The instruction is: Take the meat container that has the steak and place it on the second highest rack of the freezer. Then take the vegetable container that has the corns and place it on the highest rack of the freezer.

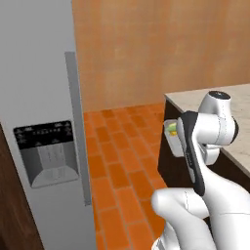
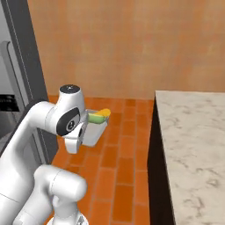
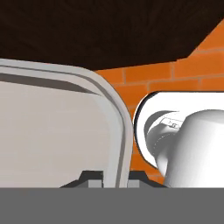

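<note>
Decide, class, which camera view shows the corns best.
The right base view: the yellow and green corns lie unobstructed in the vegetable container. The left base view shows a sliver of them behind the arm; the hand view shows the container's rim.

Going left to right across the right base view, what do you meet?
Freezer → robot arm → vegetable container with the corns → tiled floor → marble counter.
</note>
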